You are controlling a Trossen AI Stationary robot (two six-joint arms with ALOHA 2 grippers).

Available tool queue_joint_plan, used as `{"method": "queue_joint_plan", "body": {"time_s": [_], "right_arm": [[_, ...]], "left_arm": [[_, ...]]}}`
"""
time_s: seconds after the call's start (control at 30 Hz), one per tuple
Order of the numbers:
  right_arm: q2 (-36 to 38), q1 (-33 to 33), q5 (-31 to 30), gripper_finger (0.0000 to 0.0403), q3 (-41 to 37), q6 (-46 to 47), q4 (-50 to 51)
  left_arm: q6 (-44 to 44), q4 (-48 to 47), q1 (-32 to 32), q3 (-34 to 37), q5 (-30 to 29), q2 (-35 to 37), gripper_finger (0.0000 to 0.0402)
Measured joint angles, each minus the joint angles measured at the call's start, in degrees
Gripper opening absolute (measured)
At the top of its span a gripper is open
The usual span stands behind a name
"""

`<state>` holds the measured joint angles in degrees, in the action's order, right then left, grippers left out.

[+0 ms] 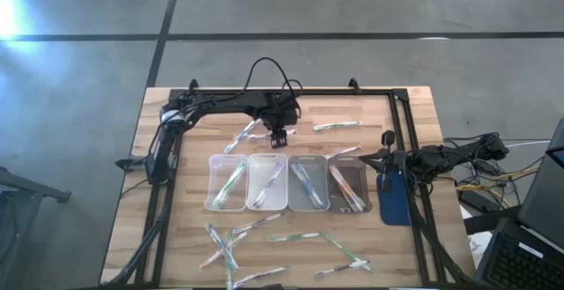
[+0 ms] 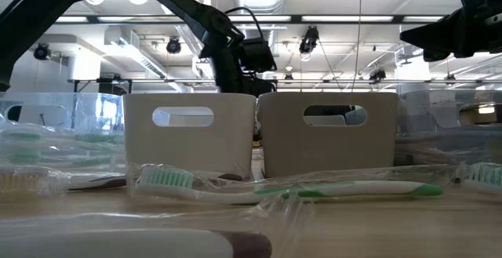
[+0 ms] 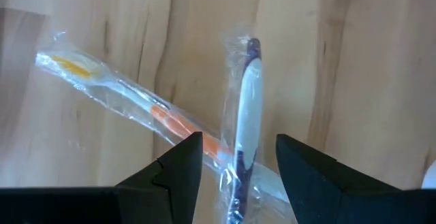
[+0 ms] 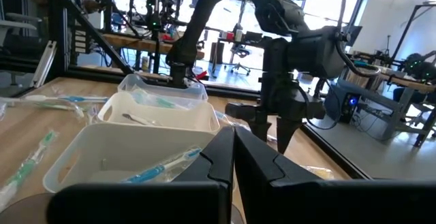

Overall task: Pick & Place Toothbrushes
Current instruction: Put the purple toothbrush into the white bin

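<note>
1. Right up against the low camera, a wrapped green toothbrush [image 2: 314, 187] lies flat on the table [image 1: 414, 114].
2. Behind it stand four trays [image 1: 286, 182] in a row, each with toothbrushes inside.
3. Left gripper [image 1: 278, 138] hangs half open over a purple toothbrush [image 3: 244, 125] crossing an orange toothbrush [image 3: 146, 108], grasping neither.
4. Right gripper [image 1: 368, 159] waits beside the rightmost tray, fingers pressed together and empty.

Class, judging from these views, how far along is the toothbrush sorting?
Done: each of four trays holds toothbrushes. In hand: the open left pincer straddles a purple toothbrush crossing an orange one. Left: loose brushes along the near edge. The right pincer waits shut.
</note>
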<state>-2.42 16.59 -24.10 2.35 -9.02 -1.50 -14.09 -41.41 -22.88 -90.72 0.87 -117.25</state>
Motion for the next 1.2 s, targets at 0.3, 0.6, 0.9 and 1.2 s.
{"method": "queue_joint_plan", "body": {"time_s": [0.3, 0.6, 0.9, 1.2], "right_arm": [[0.00, -0.01, 0.00, 0.0008, 0.00, 0.00, 0.00], [0.00, -0.01, 0.00, 0.0008, 0.00, 0.00, 0.00], [0.00, 0.01, 0.00, 0.0008, 0.00, 0.00, 0.00], [0.00, -0.01, 0.00, 0.0008, 0.00, 0.00, 0.00]], "left_arm": [[-0.24, 0.41, 0.01, 0.00, 0.10, -2.42, 0.0190], [-0.45, 1.17, 0.05, 0.00, 0.11, -2.71, 0.0156], [0.71, 2.66, 0.05, 0.00, 0.15, -2.71, 0.0070], [1.11, 2.84, 0.05, 0.00, 0.15, -2.71, 0.0032]]}}
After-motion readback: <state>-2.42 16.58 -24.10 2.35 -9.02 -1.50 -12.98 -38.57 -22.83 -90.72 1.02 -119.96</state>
